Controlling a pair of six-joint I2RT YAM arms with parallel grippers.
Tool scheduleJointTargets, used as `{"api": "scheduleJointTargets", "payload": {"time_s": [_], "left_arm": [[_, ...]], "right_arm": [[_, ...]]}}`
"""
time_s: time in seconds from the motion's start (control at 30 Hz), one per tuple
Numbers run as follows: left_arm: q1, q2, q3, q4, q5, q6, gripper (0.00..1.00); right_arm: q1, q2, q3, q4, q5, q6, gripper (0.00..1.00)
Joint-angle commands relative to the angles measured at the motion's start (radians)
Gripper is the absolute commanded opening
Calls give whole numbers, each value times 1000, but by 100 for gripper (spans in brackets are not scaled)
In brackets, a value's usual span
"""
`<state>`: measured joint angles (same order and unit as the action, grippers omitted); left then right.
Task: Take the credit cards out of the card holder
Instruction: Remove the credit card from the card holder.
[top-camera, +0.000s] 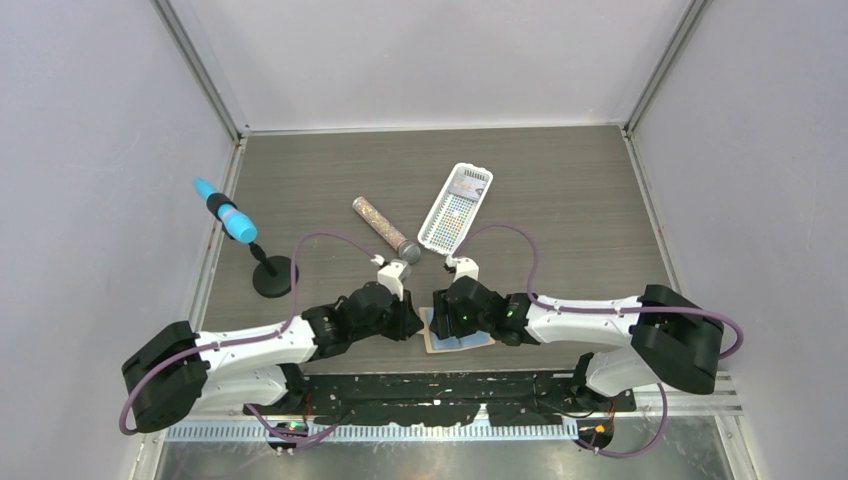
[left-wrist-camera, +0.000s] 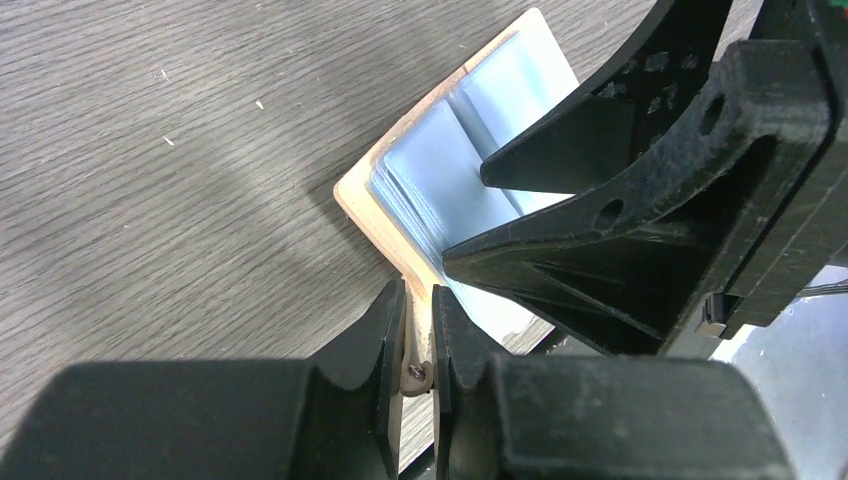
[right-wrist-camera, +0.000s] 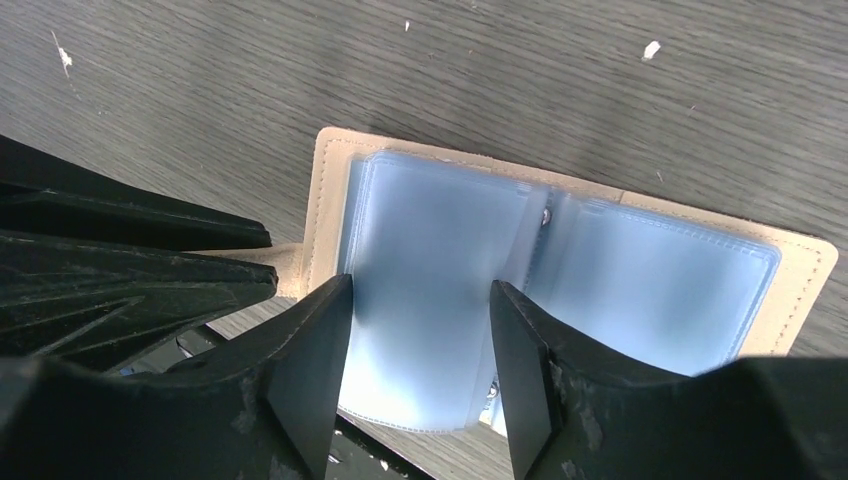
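You are at the start of the job, judging by how things lie: no card lies anywhere on the table (top-camera: 560, 200) around the card holder (right-wrist-camera: 325, 200), so none of the credit cards appears to be out yet. What is done is the set-up. The card holder lies spread open and flat at the near edge, between the two arms, with its tan cover down and its bluish-grey pockets (right-wrist-camera: 650, 280) facing up.

The left gripper (left-wrist-camera: 418, 300) sits at the middle of the holder's left edge, its jaws pressed almost together and pinching the holder's little tan tab, which pins the wallet down. The right gripper (right-wrist-camera: 420, 290) hangs directly over the holder's left-hand stack of pockets, jaws spread apart with the stack showing between them and nothing pinched. Whether the tips touch the plastic you cannot tell.

As for contents, the pockets look cloudy and layered, several sleeves deep on each side of the centre rivet. Cards may well sit inside, but no card edge or stripe shows through, so count them as unseen. Every card is left to pull.

Beyond the holder, on its far side, lies a white slotted basket (top-camera: 432, 215) with one small patterned thing at its far end — too small to name. A glittery tube (top-camera: 385, 228) lies just left of it.
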<state>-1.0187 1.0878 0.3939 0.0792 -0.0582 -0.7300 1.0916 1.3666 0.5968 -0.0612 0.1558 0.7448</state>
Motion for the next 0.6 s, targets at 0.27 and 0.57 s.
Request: {"api": "scheduleJointTargets", "payload": {"time_s": [0.27, 0.57], "left_arm": [[3, -13, -1, -3, -18, -2, 0], [3, -29, -6, -23, -29, 0, 0]], "right_arm": [[7, -79, 17, -60, 79, 3, 56], [6, -117, 0, -97, 126, -6, 56]]}}
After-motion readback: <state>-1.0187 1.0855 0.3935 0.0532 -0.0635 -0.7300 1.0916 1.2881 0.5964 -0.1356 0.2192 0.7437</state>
